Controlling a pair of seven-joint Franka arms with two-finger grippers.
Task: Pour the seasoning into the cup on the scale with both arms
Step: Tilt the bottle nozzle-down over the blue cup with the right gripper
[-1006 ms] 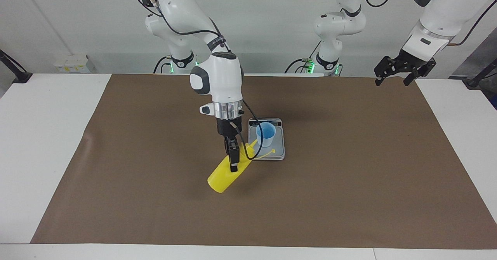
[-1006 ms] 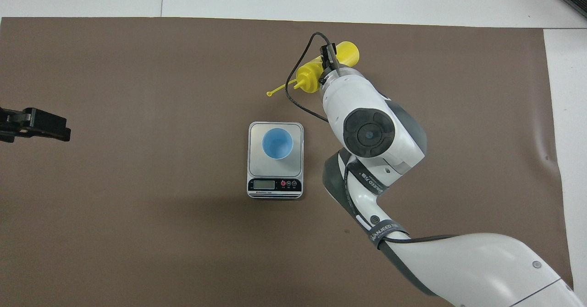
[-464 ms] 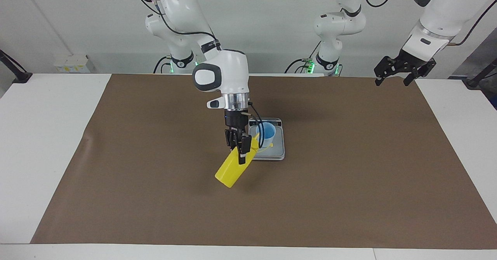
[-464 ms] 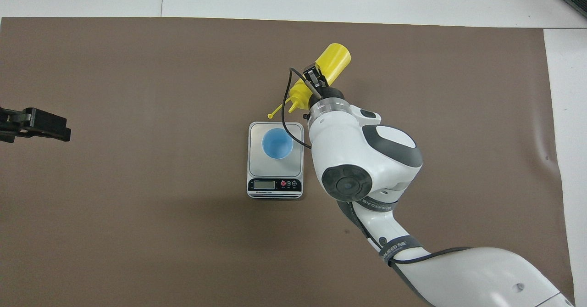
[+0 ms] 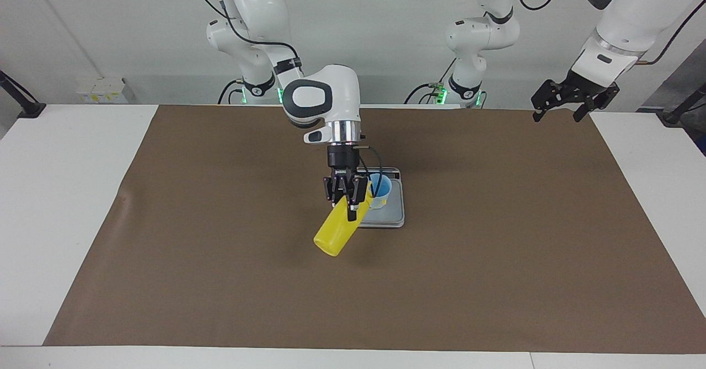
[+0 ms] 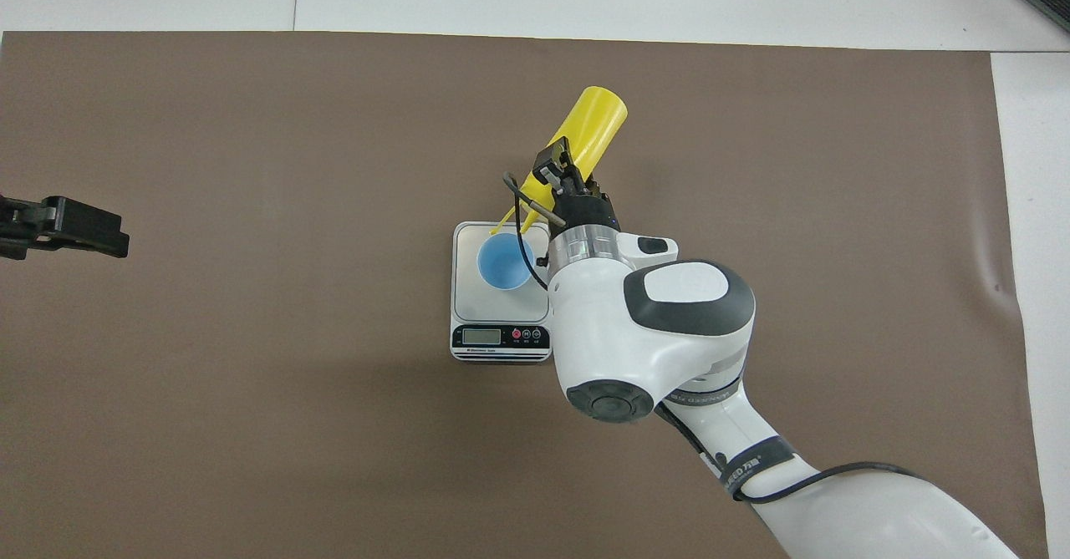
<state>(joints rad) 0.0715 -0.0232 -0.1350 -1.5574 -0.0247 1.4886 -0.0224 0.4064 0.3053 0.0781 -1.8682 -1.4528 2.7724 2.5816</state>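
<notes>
The right tool (image 5: 348, 201) pinches the yellow seasoning bottle (image 5: 334, 235) and holds it tilted in the air, its nozzle end toward the blue cup (image 5: 380, 188). The cup stands on the scale (image 5: 394, 214) in the middle of the brown surface (image 5: 496, 247). The left tool (image 5: 568, 104) waits with fingers spread over the corner of the surface at the left arm's end.

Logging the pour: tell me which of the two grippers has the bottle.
The right gripper, shut on the tilted yellow bottle beside the blue cup. The left gripper waits open and empty over the table's edge.
</notes>
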